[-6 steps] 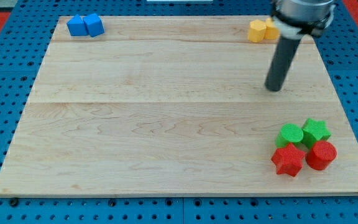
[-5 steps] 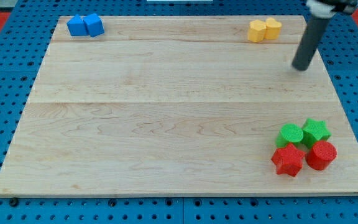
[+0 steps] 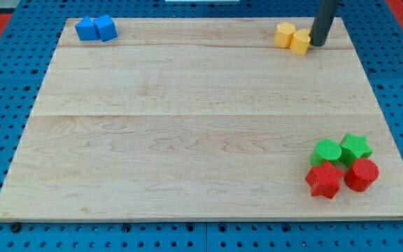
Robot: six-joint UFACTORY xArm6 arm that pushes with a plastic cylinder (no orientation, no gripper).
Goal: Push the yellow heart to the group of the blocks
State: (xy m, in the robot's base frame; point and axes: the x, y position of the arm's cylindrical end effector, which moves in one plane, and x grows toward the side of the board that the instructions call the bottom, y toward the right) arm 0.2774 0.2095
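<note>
At the near right of the wooden counter (image 3: 187, 140) sits a tight group of 4 blocks. Nearest are the red star (image 3: 324, 180) and, just to its right, the red cylinder (image 3: 362, 174), touching or almost touching each other. Directly behind them stand the green cylinder (image 3: 326, 151) and the green star (image 3: 355, 148), side by side and pressed against the red pair.

The middle of the counter holds no blocks between that group and the far edge.

At the far left corner 2 blue blocks (image 3: 95, 29) sit together, touching; their exact shapes are hard to make out.

At the far right are 2 yellow blocks in contact: the left one (image 3: 285, 33) and the yellow heart (image 3: 300, 41), which lies slightly nearer and to the right, well apart from the group of 4. Which of the 2 is the heart is not fully clear. My tip (image 3: 317, 43) stands right against this block's right side. The arm carries no pincer, only the dark rod rising out of the top of the view.
</note>
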